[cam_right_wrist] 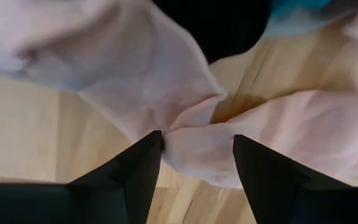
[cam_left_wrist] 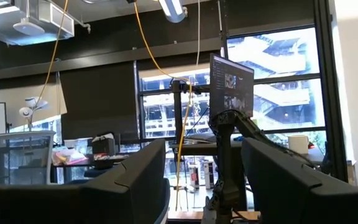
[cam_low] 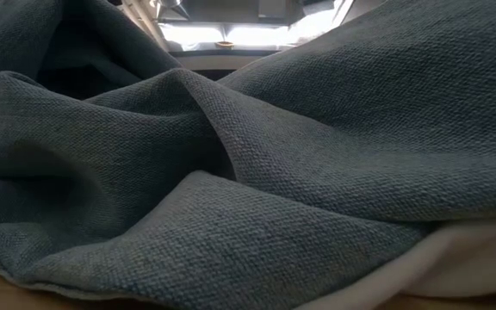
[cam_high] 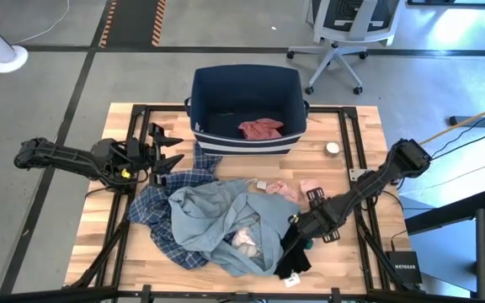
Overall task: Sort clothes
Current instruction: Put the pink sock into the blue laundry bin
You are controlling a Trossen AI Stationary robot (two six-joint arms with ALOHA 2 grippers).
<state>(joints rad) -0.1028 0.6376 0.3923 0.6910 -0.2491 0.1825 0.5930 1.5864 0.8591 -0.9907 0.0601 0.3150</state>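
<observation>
A large grey-blue garment (cam_high: 217,219) lies heaped on the table's near middle and fills the low view (cam_low: 231,172). A blue-and-white plaid shirt (cam_high: 160,210) lies partly under its left side. Pink pieces (cam_high: 286,189) lie to its right, and a black piece (cam_high: 293,259) lies at the near edge. My right gripper (cam_high: 300,225) is low over the table, open, with a fold of a pink piece (cam_right_wrist: 197,146) between its fingers. My left gripper (cam_high: 173,151) is open and empty, held level left of the bin; its wrist view (cam_left_wrist: 204,199) sees only the room. My right gripper's open fingers (cam_right_wrist: 142,168) stand on either side of a fold of the pink piece (cam_right_wrist: 191,155), which lies on the wooden table. They point down at it. I cannot tell whether they touch the cloth.
A navy fabric bin (cam_high: 247,80) with white stripes stands at the table's far middle, with a reddish-pink piece (cam_high: 261,128) inside. A small white round object (cam_high: 333,149) lies right of the bin. A small teal thing (cam_high: 307,244) lies by the black piece.
</observation>
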